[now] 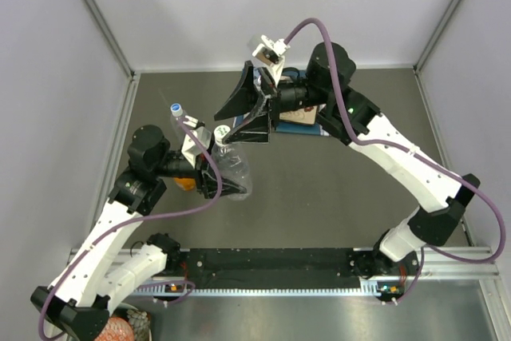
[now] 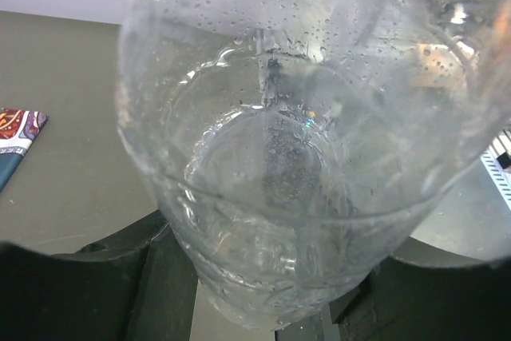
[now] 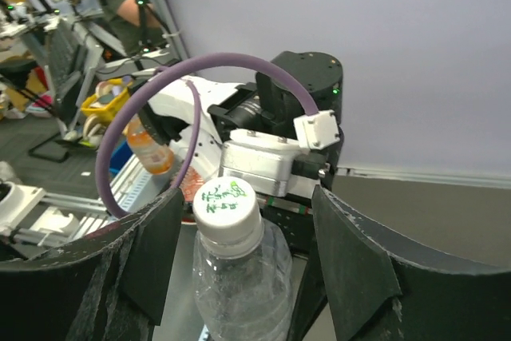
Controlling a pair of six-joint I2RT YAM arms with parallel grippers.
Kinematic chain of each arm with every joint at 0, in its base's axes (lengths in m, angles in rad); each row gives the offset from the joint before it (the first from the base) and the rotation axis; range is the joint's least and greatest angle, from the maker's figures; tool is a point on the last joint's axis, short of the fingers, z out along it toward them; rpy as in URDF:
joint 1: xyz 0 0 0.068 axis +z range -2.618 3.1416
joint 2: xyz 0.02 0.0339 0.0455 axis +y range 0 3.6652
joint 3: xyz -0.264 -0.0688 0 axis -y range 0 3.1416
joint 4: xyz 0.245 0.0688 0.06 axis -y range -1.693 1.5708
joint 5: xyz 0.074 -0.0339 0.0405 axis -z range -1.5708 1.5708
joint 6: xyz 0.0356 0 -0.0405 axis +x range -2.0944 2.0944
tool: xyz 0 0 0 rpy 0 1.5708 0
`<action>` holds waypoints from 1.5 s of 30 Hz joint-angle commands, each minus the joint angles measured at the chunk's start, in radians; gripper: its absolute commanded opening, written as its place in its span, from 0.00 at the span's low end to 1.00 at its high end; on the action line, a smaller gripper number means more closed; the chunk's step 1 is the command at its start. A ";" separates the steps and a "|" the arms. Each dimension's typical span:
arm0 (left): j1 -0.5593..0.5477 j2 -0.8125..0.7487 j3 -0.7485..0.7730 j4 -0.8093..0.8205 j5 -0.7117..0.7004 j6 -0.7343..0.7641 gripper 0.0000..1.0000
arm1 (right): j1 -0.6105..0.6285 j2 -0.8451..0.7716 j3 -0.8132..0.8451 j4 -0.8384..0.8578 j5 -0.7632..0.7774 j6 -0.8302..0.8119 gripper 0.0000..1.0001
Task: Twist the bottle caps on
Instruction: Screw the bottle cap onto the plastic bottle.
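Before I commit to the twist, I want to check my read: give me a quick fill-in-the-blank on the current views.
1. The bottle in the left end effector is ____ plastic with droplets inside.
2. Its white cap carries ____ writing.
3. The right end effector has its jaws ____, one finger on each side of the white cap.
4. In the right wrist view, the squat bottle beyond the left arm is ____.
Missing words: clear; green; open; orange.

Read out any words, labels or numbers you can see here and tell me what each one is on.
White cap on the clear bottle: green print, too blurred to read.
Patterned flat item: no legible text.
No other text shows.
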 commanded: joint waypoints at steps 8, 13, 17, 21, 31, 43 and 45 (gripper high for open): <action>0.003 -0.004 0.021 0.021 -0.015 0.035 0.03 | -0.012 0.048 0.071 0.219 -0.164 0.175 0.55; 0.003 -0.009 0.025 0.007 -0.028 0.044 0.03 | -0.012 0.056 0.071 0.198 -0.161 0.172 0.53; 0.003 -0.009 0.028 0.002 -0.035 0.047 0.03 | -0.007 0.062 0.070 0.183 -0.157 0.169 0.53; 0.003 -0.008 0.031 0.004 -0.035 0.045 0.03 | 0.002 0.070 0.073 0.169 -0.150 0.154 0.53; 0.003 -0.014 0.041 -0.003 -0.059 0.045 0.02 | 0.013 0.045 0.045 0.126 -0.144 0.109 0.37; 0.005 -0.021 0.064 -0.022 -0.244 0.047 0.03 | 0.022 0.004 0.027 -0.138 0.070 -0.081 0.00; 0.003 -0.021 0.071 -0.029 -0.324 0.061 0.03 | 0.030 -0.021 -0.014 -0.150 0.162 -0.096 0.00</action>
